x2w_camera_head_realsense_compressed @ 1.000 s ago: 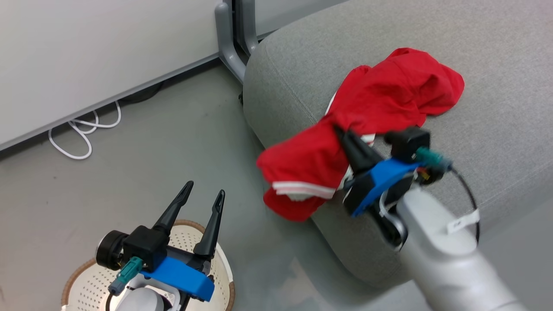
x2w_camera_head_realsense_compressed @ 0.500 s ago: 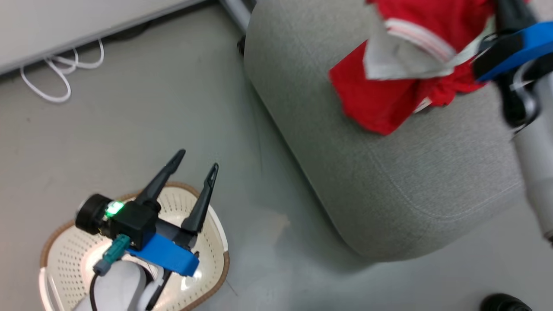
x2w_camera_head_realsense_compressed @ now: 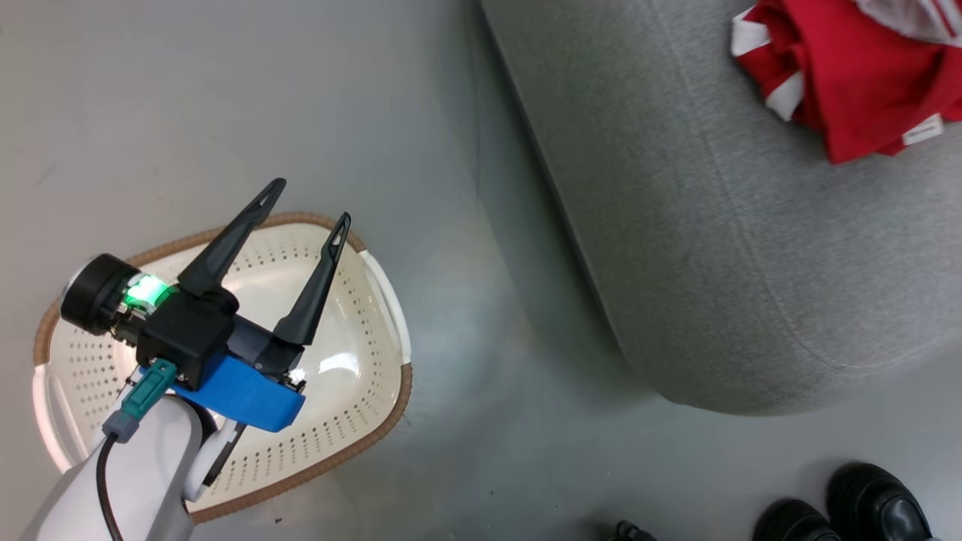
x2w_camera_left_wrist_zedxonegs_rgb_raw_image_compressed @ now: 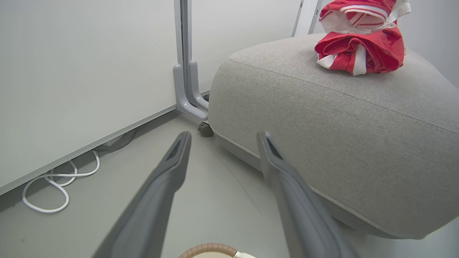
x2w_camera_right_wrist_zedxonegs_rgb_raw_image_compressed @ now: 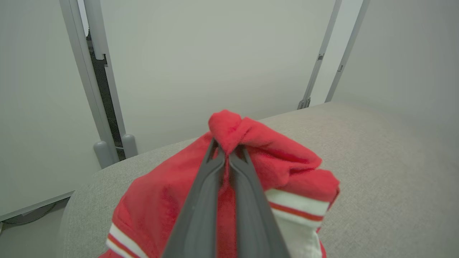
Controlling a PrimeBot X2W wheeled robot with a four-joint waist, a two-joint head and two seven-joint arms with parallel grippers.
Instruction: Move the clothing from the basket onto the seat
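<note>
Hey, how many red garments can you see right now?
1, it seems: a bunched, striped garment on the seat, pinched in the right claw. The left arm hides part of the basket; more could lie there.

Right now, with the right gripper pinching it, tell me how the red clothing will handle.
Probably floppy: the clothing bunches around the shut right gripper and hangs in folds. Likely light, as a narrow pinch holds it. Pushed, it may crumple on the seat, not slide.
</note>
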